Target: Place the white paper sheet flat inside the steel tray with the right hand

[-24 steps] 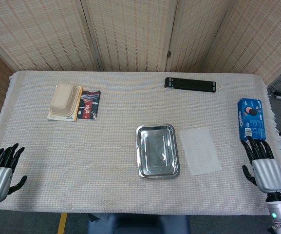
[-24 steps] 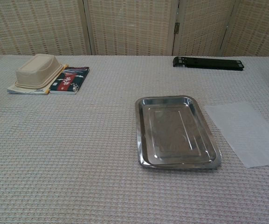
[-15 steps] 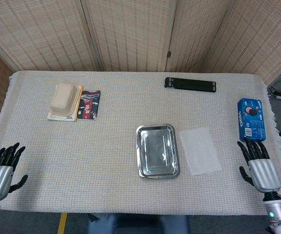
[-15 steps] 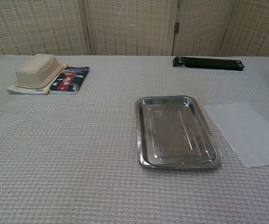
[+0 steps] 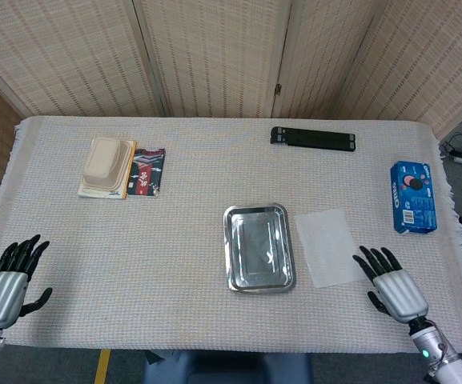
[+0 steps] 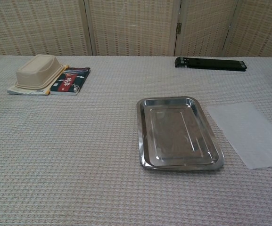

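Moved: since the earlier frames my right hand (image 5: 396, 290) has slid inward from beside the blue biscuit box (image 5: 412, 208), toward the paper.
Right fingers (image 5: 372, 259): spread, holding nothing, tips just short of the sheet's near corner.
Left hand (image 5: 5, 288): released, fingers apart, at the table's (image 5: 182, 240) near edge.
White paper sheet (image 5: 328, 246): flat on the table, ahead of my right fingers.
Steel tray (image 5: 258, 247): just beside the sheet, beyond it from my right fingers.
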Controlling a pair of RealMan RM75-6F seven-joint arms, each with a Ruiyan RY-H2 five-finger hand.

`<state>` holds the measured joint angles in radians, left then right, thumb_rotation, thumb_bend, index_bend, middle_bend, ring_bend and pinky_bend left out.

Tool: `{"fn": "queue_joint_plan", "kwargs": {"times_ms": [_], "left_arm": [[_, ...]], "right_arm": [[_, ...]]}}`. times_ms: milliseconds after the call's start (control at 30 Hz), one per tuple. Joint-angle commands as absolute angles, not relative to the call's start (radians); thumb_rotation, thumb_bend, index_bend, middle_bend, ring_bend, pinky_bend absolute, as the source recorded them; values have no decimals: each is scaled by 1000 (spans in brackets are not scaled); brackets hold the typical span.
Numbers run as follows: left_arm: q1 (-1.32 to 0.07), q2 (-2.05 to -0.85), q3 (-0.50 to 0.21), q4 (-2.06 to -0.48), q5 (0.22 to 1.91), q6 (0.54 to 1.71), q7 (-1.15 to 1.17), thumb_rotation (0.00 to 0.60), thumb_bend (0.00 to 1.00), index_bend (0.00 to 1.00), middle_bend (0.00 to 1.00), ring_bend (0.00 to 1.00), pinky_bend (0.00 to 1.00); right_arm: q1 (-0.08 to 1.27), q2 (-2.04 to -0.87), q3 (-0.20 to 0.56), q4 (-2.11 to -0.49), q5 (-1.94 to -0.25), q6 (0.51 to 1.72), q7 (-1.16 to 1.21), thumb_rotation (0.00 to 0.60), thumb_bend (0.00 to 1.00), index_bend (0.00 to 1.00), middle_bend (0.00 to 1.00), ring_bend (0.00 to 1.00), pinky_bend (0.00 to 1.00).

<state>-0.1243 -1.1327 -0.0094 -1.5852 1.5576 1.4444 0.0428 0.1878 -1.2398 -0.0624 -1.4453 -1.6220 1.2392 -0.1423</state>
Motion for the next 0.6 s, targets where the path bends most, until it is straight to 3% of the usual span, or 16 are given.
{"fn": "queue_joint_plan", "kwargs": {"times_ms": [33,233,600], "left_arm": [[-124,-1127,-5,-1586,1563,1447,36,600,359,0,0,0,0],[-127,-1126,-11,-1583,1554,1446,12,600,359,0,0,0,0],[-126,-1118,-8,-1586,1560,1453,-21,600,359,0,0,0,0]], "right_arm": [[200,-1263,-62,-1419,-1603,1213,-145,600,475,120,0,0,0],[232,-1300,-69,-1367,-1583,1137,-132,600,475,124,0,0,0],[250,-1394,-55,-1284,-1553,1115,-156,600,475,124,0,0,0]]}}
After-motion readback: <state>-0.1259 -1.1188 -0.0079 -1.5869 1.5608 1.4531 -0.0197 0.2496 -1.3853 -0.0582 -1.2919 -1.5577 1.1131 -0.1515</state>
